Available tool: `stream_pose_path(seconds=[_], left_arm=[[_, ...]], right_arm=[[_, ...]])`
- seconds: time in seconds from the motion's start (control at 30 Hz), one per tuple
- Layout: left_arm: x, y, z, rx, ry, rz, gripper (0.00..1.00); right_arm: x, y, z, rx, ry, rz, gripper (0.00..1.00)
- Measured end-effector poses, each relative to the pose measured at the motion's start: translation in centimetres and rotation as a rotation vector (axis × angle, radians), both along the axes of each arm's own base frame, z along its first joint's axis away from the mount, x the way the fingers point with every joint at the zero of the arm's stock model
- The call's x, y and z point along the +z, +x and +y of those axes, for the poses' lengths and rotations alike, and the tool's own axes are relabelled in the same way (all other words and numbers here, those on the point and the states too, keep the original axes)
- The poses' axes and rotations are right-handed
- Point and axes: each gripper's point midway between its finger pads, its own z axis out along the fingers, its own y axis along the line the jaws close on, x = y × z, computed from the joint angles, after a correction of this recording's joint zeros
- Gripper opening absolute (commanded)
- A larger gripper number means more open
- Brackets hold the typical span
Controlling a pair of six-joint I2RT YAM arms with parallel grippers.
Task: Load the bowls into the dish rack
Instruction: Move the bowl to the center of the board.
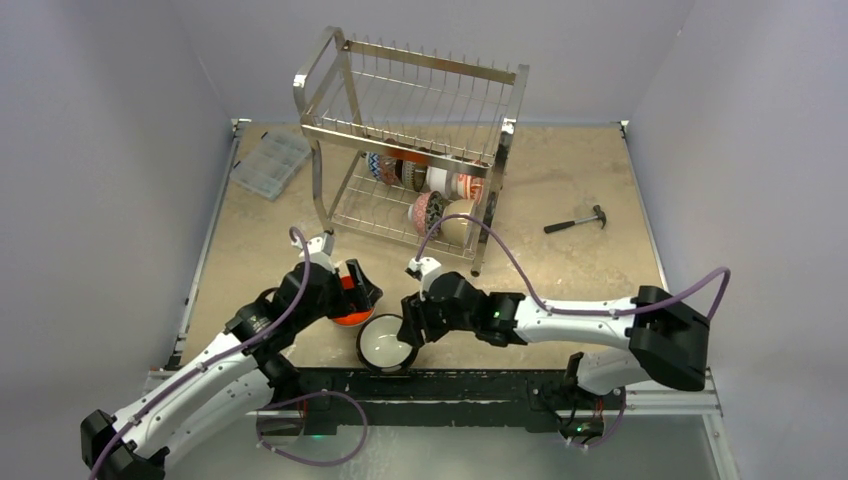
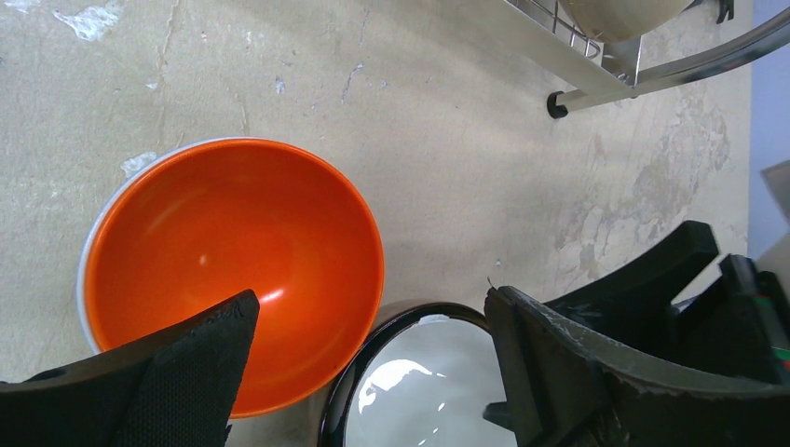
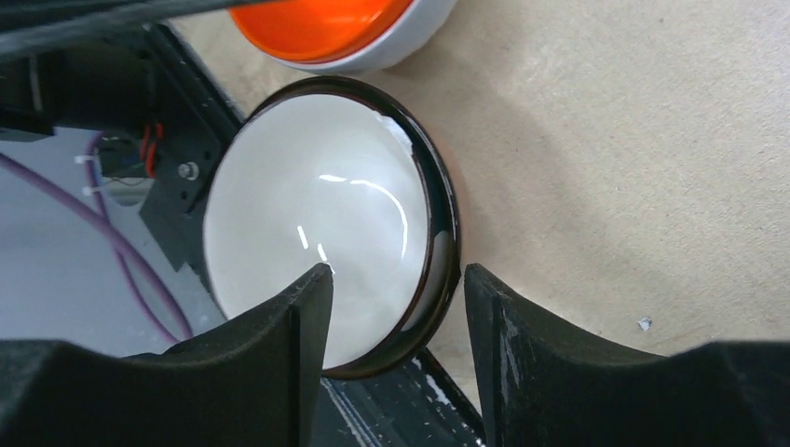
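Black-rimmed bowl [image 3: 317, 214]: my right wrist cam shows the right gripper [image 3: 396, 275] straddling its rim, can't tell if clamped. Left gripper [image 2: 371, 296] wide open over the orange bowl [image 2: 233, 242].

Lighting is bright, even and diffuse, coming from overhead in all views. Shadows are soft and short, with a faint one beneath the rack [image 1: 400, 140] at 12 o'clock in the top view. Thin white glare streaks cross the white bowl [image 3: 307, 205] near centre. A small glare spot sits in the orange bowl [image 2: 224, 242] at 4 o'clock. The rack wires gleam. The wrist views are sharp and the top view is slightly soft.
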Motion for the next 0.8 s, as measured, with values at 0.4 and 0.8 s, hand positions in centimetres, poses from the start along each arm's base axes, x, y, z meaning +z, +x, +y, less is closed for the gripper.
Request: stream_pose_path(seconds=[0.4,0.8], left_arm=[[0.2,0.0,0.1,0.012,-0.007,-0.002,0.91],[1.5,0.2,-1.2,-0.023,-0.077,-0.032,0.91]], right_arm=[[-2.7,0.5,-0.5,-0.019,-0.115,-0.020,0.34],[-2.8,2.2,-3.9,-0.130,-0.243,-0.095,0.16]])
